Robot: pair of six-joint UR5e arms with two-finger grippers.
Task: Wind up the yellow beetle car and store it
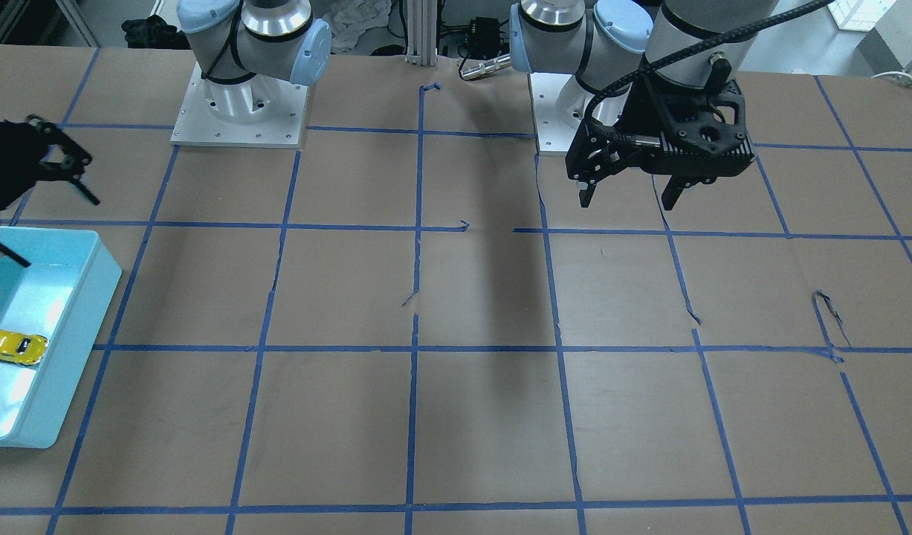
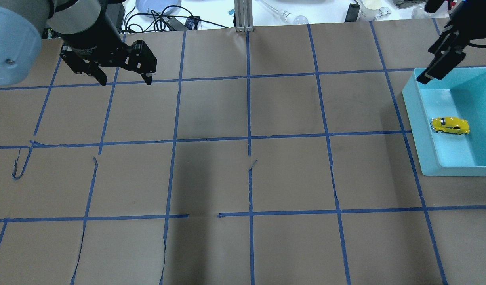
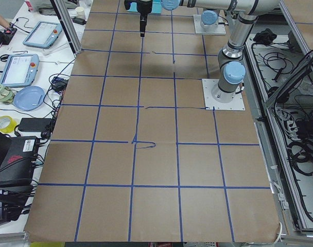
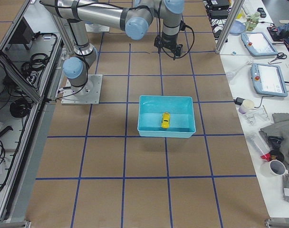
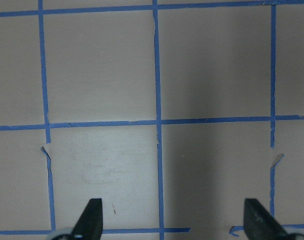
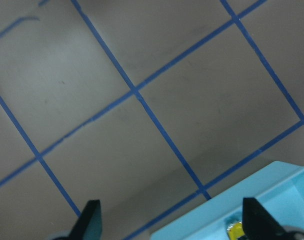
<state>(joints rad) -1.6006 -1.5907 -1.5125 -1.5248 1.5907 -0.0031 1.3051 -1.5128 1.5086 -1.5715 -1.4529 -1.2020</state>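
1. worktop (image 1: 485,416): brown paper under a blue tape grid, the tape torn and peeling in several places.
2. tray (image 1: 69,327): light blue, rectangular, open-topped, standing at the worktop's end on the robot's right.
3. yellow beetle car (image 1: 13,346): 1 unit, inside the tray, on its wheels on the tray floor, about midway between the robot-side and operator-side walls, apart from both claws.
4. right claw (image 6: 172,220): raised above the worktop by the tray's edge, its 2 fingers spread wide, touching neither tray nor car. Its wrist view shows 1 tray corner and a sliver of the car just beside 1 fingertip.
5. left claw (image 1: 628,202): well apart from the tray, over the worktop's other half, raised and pointing down, its 2 fingers spread wide.
6. right arm's base plate (image 1: 203,134) and left arm's base plate (image 1: 548,141): 2 pale plates bolted at the robot's edge of the worktop.
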